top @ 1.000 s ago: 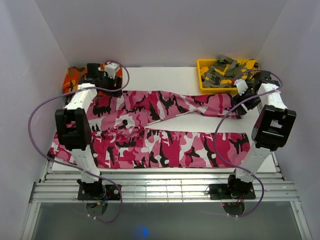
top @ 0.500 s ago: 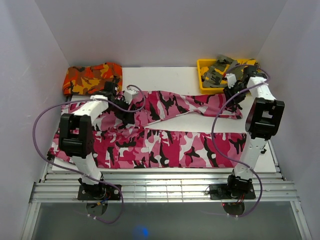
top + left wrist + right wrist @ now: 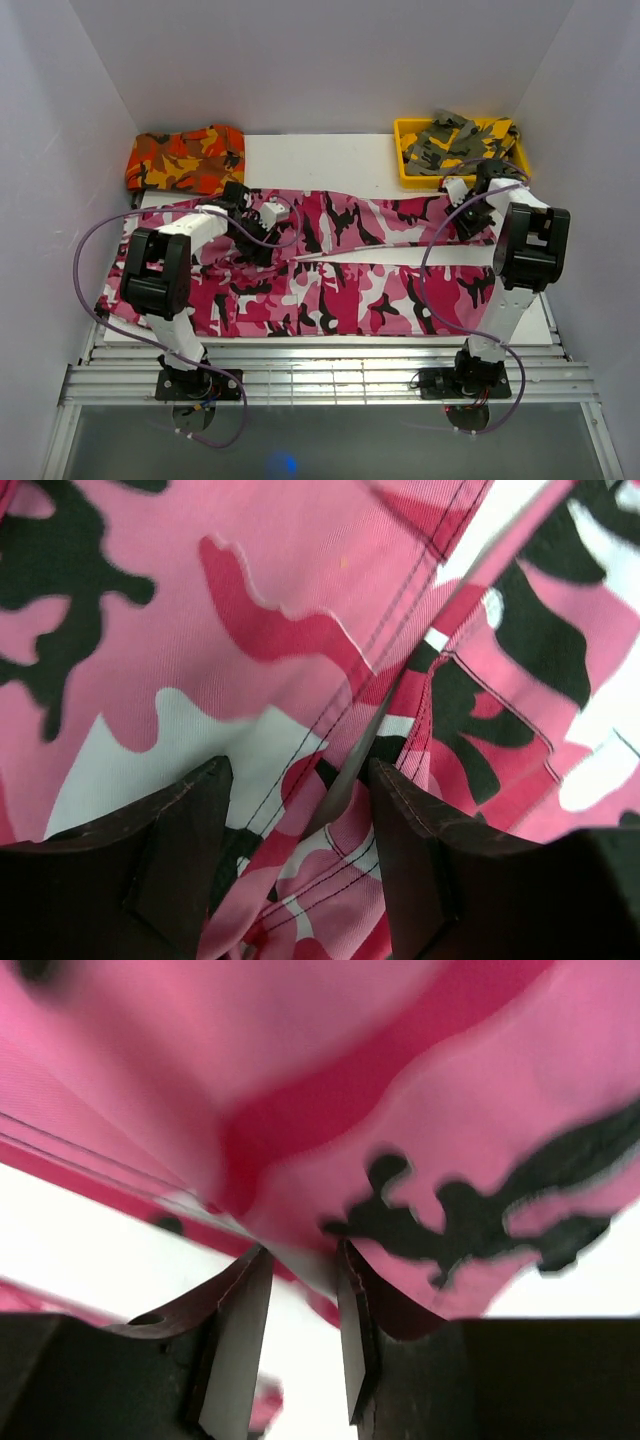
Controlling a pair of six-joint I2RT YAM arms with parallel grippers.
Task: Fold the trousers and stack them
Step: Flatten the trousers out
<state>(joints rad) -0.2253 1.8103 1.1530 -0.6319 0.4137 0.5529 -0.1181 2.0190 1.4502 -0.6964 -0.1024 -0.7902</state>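
Trousers (image 3: 340, 290) spread flat, right pincer (image 3: 302, 1255) pinching edge

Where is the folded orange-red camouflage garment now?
The orange-red camouflage garment lies at the far-left corner of the table, top view, just beyond the pink camouflage trousers.

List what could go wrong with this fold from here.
1. The right gripper pinches only a thin edge of the trousers; it may slip out as the leg is carried.
2. The left gripper straddles just a narrow ridge of cloth, so it may lift one layer only and fold crooked.
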